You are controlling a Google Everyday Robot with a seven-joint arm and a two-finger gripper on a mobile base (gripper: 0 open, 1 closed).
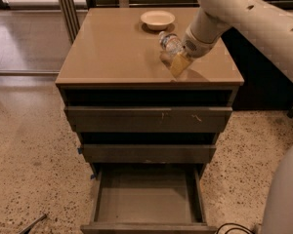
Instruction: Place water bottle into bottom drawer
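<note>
The water bottle (170,42), clear with a white cap, is tilted just above the right part of the tan cabinet top (112,48). My gripper (177,57) reaches in from the right and is shut on the bottle's lower body; one yellowish finger (179,64) shows below it. The bottom drawer (145,199) is pulled open at the foot of the cabinet, with its grey floor bare. It lies well below and in front of the gripper.
A shallow cream bowl (157,19) stands at the back of the cabinet top, just behind the bottle. The two upper drawers (147,118) are partly out. My arm (249,18) spans the upper right. A dark cable lies on the speckled floor (29,145).
</note>
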